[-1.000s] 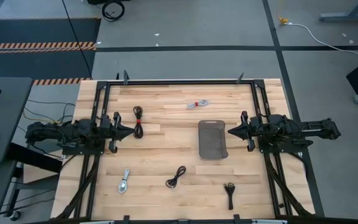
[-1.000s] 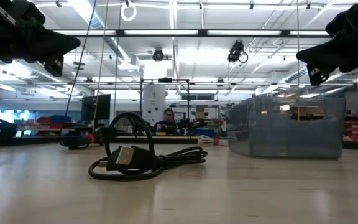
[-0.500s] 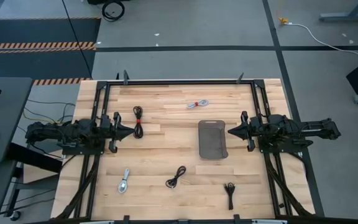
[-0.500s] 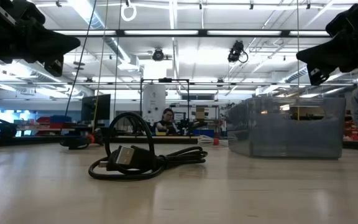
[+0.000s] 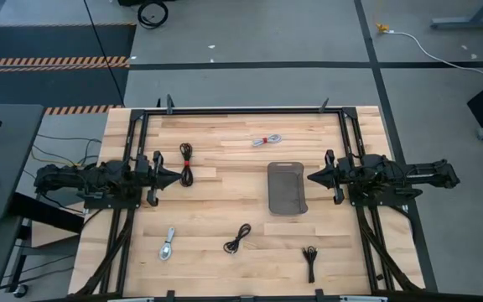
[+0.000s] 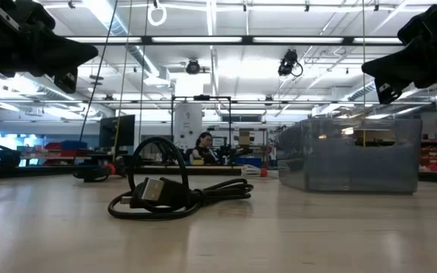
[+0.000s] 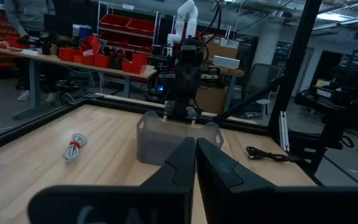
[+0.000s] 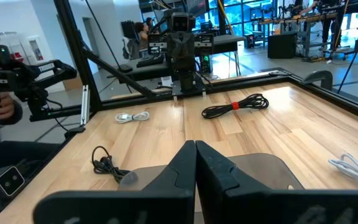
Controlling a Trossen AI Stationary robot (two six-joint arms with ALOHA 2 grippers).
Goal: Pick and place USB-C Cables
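A wooden tabletop (image 5: 225, 189) holds five coiled cables around a grey tray (image 5: 287, 188) at its middle. The left hand (image 5: 177, 175) and right hand (image 5: 312, 177) both hover raised at the sides, fingers pressed together, holding nothing. A black cable with a red tie (image 5: 185, 163) lies just beside the left hand. To start well, that hand would need to spread, come down over the tied middle and pinch there, so the coil lifts whole
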